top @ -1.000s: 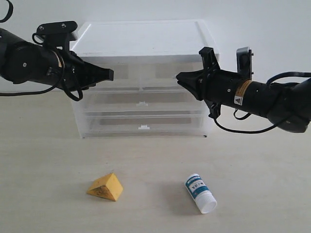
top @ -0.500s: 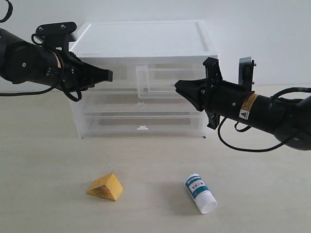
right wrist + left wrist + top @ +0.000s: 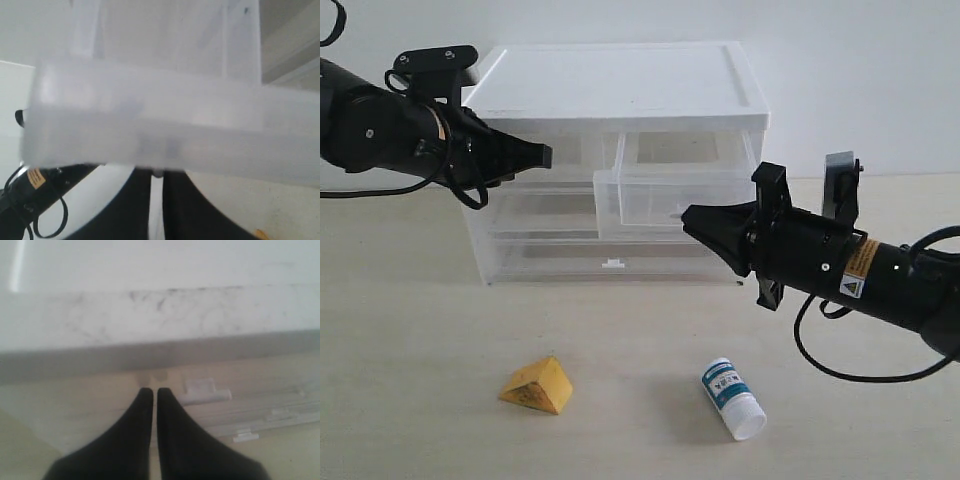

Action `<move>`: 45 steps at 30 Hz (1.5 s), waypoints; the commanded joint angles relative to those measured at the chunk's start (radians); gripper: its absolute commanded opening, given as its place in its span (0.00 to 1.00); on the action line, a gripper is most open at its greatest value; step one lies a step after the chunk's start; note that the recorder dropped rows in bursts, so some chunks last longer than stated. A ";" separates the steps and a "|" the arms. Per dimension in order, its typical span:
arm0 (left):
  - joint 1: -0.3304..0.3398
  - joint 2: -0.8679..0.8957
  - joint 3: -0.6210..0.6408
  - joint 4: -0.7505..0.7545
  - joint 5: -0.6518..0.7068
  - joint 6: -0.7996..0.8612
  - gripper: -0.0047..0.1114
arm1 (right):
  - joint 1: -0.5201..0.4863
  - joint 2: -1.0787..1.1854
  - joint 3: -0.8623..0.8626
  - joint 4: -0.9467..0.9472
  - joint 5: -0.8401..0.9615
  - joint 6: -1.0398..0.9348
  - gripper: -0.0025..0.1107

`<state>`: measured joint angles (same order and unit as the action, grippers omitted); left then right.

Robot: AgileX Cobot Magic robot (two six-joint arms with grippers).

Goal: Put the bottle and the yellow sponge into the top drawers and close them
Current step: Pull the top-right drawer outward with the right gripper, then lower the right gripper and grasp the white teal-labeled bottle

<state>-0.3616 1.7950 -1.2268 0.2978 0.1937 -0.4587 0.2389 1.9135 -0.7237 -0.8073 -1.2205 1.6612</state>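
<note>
The right gripper is clenched on the tab of the right top drawer. That drawer juts out past the front edge of the cabinet, and its top is open. The left gripper is clenched on nothing, with its tips at the shut left top drawer, just beside that drawer's own tab. The yellow sponge and the bottle lie apart toward the near edge of the table, with bare surface between them and the cabinet.
</note>
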 commanded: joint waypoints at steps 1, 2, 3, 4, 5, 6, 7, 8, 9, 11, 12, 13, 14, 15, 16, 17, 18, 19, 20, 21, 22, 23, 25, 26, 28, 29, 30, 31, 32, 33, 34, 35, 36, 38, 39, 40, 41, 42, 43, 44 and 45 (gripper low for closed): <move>0.003 -0.003 -0.007 0.006 -0.038 0.007 0.07 | 0.001 -0.067 0.024 -0.050 -0.001 -0.023 0.02; 0.003 -0.003 -0.007 0.006 -0.036 0.007 0.07 | 0.001 -0.080 0.036 -0.048 -0.001 -0.023 0.02; 0.003 -0.003 -0.007 0.006 -0.036 0.007 0.07 | 0.001 -0.093 0.047 -0.048 -0.001 -0.023 0.02; 0.003 -0.003 -0.007 0.006 -0.036 0.007 0.07 | 0.001 -0.099 0.051 -0.048 -0.001 -0.034 0.02; 0.003 -0.003 -0.007 0.006 -0.036 0.007 0.07 | 0.001 -0.103 0.051 -0.048 -0.001 -0.046 0.02; 0.003 -0.003 -0.007 0.006 -0.034 0.007 0.07 | 0.001 -0.103 0.051 -0.048 -0.001 -0.046 0.02; 0.003 -0.003 -0.007 0.006 -0.034 0.007 0.07 | 0.001 -0.103 0.051 -0.061 -0.001 -0.046 0.02; 0.003 -0.003 -0.007 0.006 -0.032 0.007 0.07 | 0.001 -0.103 0.051 -0.076 -0.001 -0.046 0.02; 0.003 -0.003 -0.007 0.006 -0.032 0.007 0.07 | 0.001 -0.103 0.051 -0.078 -0.001 -0.046 0.02; 0.003 -0.003 -0.007 0.006 -0.032 0.007 0.07 | 0.001 -0.103 0.057 -0.077 -0.001 -0.044 0.02; 0.003 -0.003 -0.007 0.006 -0.032 0.007 0.07 | 0.001 -0.103 0.063 -0.074 -0.001 -0.049 0.02; 0.003 -0.003 -0.007 0.006 -0.032 0.007 0.07 | 0.001 -0.103 0.063 -0.077 -0.001 -0.067 0.02; 0.003 -0.003 -0.007 0.006 -0.032 0.007 0.07 | 0.001 -0.103 0.063 -0.089 -0.001 -0.090 0.02; 0.003 -0.003 -0.007 0.006 -0.032 0.007 0.07 | 0.001 -0.103 0.063 -0.091 0.005 -0.095 0.02; 0.003 -0.003 -0.007 0.006 -0.029 0.007 0.07 | 0.001 -0.103 0.063 -0.093 0.029 -0.095 0.02; 0.003 -0.003 -0.007 0.006 -0.027 0.007 0.07 | 0.001 -0.103 0.063 -0.093 0.045 -0.095 0.02; 0.003 -0.003 -0.007 0.006 -0.024 0.007 0.07 | 0.001 -0.103 0.063 -0.093 0.059 -0.098 0.02; 0.003 -0.003 -0.007 0.006 -0.024 0.007 0.07 | 0.001 -0.103 0.063 -0.093 0.074 -0.098 0.02; 0.003 -0.003 -0.007 0.006 -0.022 0.007 0.07 | 0.001 -0.106 0.063 -0.095 0.090 -0.098 0.02; 0.003 -0.003 -0.007 0.006 -0.018 0.007 0.07 | 0.001 -0.106 0.063 -0.096 0.099 -0.107 0.02; 0.003 -0.003 -0.007 0.006 -0.018 0.007 0.07 | 0.001 -0.108 0.063 -0.101 0.102 -0.123 0.04; 0.003 -0.003 -0.007 0.006 -0.018 0.007 0.07 | 0.001 -0.110 0.063 -0.105 0.102 -0.125 0.07; 0.003 -0.003 -0.007 0.006 -0.016 0.007 0.07 | 0.001 -0.111 0.063 -0.105 0.093 -0.125 0.19; 0.003 -0.003 -0.007 0.006 -0.014 0.007 0.07 | 0.001 -0.111 0.063 -0.102 0.085 -0.125 0.25; 0.003 -0.003 -0.007 0.006 -0.012 0.007 0.07 | 0.001 -0.111 0.063 -0.104 0.063 -0.125 0.40; 0.003 -0.003 -0.007 0.006 -0.009 0.007 0.07 | 0.001 -0.111 0.063 -0.112 0.063 -0.125 0.45; 0.003 -0.003 -0.007 0.006 -0.009 0.007 0.07 | 0.001 -0.111 0.063 -0.127 0.069 -0.123 0.48; 0.003 -0.003 -0.007 0.006 -0.009 0.007 0.07 | 0.001 -0.111 0.063 -0.147 0.087 -0.126 0.49; 0.003 -0.003 -0.007 0.006 -0.009 0.007 0.07 | 0.001 -0.111 0.063 -0.166 0.111 -0.127 0.49; 0.003 -0.003 -0.007 0.006 -0.009 0.007 0.07 | 0.001 -0.111 0.063 -0.195 0.138 -0.134 0.49; 0.003 -0.003 -0.007 0.006 -0.009 0.007 0.07 | 0.001 -0.111 0.063 -0.219 0.162 -0.155 0.49; 0.003 -0.003 -0.007 0.006 -0.009 0.007 0.07 | 0.001 -0.111 0.063 -0.236 0.181 -0.157 0.49; 0.003 -0.003 -0.007 0.006 -0.009 0.007 0.07 | 0.001 -0.111 0.063 -0.263 0.197 -0.157 0.49; 0.003 -0.003 -0.007 0.006 -0.009 0.007 0.07 | 0.001 -0.111 0.063 -0.302 0.208 -0.157 0.49; 0.003 -0.003 -0.007 0.006 -0.009 0.007 0.07 | 0.001 -0.111 0.063 -0.331 0.210 -0.157 0.49; 0.003 -0.003 -0.007 0.006 -0.009 0.007 0.07 | 0.001 -0.111 0.063 -0.347 0.211 -0.157 0.49; 0.003 -0.003 -0.007 0.006 -0.009 0.007 0.07 | 0.001 -0.111 0.063 -0.388 0.242 -0.160 0.49; 0.003 -0.003 -0.007 0.006 -0.009 0.007 0.07 | 0.001 -0.111 0.063 -0.404 0.275 -0.162 0.49; 0.003 -0.003 -0.007 0.006 -0.005 0.007 0.07 | 0.001 -0.111 0.063 -0.417 0.309 -0.170 0.49; 0.003 -0.003 -0.007 0.006 -0.004 0.007 0.07 | 0.001 -0.111 0.063 -0.439 0.354 -0.171 0.49; 0.003 -0.003 -0.007 0.006 -0.002 0.007 0.07 | 0.001 -0.111 0.063 -0.461 0.399 -0.174 0.49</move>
<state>-0.3616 1.7950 -1.2268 0.2978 0.1996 -0.4587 0.2389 1.8128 -0.6648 -1.2111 -0.9227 1.5037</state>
